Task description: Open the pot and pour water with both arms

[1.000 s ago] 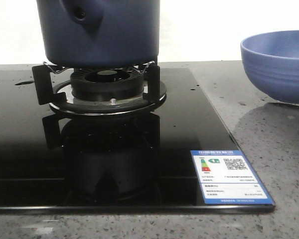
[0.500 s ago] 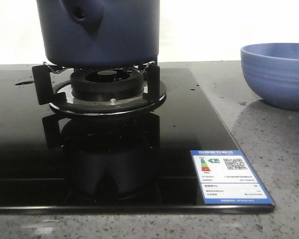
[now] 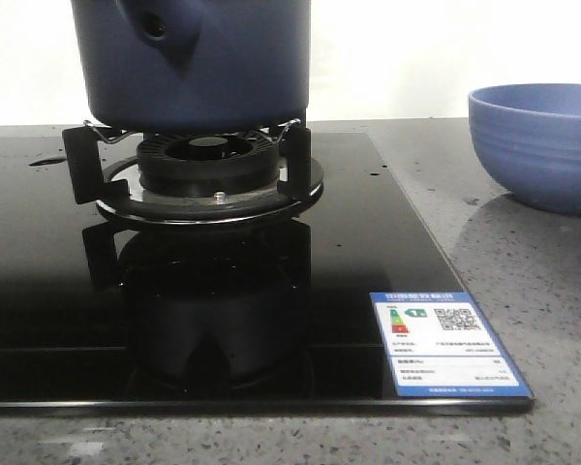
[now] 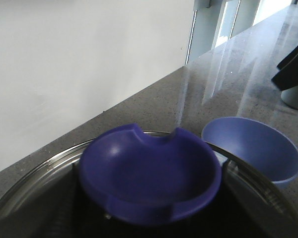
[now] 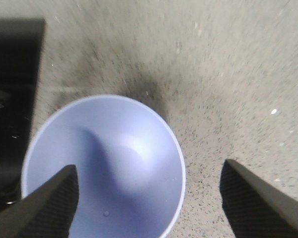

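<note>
The dark navy pot (image 3: 203,68) stands on the burner, its handle stub (image 3: 160,29) with a round hole at the upper left. Its top is cut off in the front view. In the left wrist view my left gripper (image 4: 151,201) has its dark fingers (image 4: 59,218) pressed to both sides of the lid's blue cup-shaped knob (image 4: 149,173), over the lid's metal rim (image 4: 35,166). My right gripper (image 5: 149,171) is open and empty above the periwinkle bowl (image 5: 104,163). One finger is over the bowl and one over the counter. Neither gripper shows in the front view.
The bowl (image 3: 542,145) rests on the speckled grey counter (image 3: 523,281) right of the black glass cooktop (image 3: 368,242). The burner grate (image 3: 208,170) carries the pot. A blue-and-white label (image 3: 447,341) is on the cooktop's front right corner. A white wall is behind.
In the front view the bowl has dropped lower, down onto the counter, and stays there. A dark edge at the top right half a second ago has gone. The pot has not moved.
</note>
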